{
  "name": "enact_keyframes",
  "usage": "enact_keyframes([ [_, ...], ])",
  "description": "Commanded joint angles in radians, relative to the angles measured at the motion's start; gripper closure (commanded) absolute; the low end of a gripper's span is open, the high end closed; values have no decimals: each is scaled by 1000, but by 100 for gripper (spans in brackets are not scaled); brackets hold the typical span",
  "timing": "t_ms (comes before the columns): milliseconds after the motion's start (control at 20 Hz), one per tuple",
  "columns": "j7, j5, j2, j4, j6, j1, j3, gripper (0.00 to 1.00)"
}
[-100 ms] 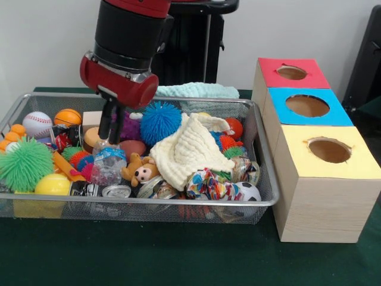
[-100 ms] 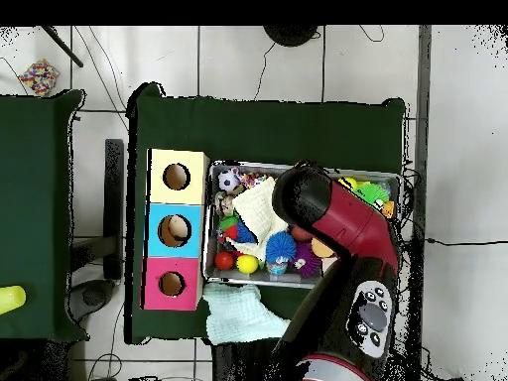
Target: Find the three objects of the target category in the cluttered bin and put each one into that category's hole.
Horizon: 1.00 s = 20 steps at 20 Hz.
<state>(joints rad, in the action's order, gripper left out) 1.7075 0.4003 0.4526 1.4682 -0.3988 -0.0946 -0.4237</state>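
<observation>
Soccer ball and cream cloth crowd the bin; end effector is just above a crumpled plastic bottle.

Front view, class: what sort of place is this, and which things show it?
Probably a robotics lab set up for sorting trials: a robot arm over a wire bin of mixed toys, beside wooden boxes with colour-coded holes, on a green-covered table.

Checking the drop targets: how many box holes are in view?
3, in one row right of the bin: red box hole farthest, blue box hole middle, yellow box hole nearest. None hidden.
</observation>
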Motion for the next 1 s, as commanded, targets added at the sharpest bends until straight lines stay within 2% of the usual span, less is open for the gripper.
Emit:
enact_keyframes([
  [50, 263, 78, -31, 105, -107, -26, 149, 0],
  [350, 306, 111, -49, 87, -90, -7, 116, 0],
  [1000, 315, 193, -40, 126, -100, -9, 139, 0],
])
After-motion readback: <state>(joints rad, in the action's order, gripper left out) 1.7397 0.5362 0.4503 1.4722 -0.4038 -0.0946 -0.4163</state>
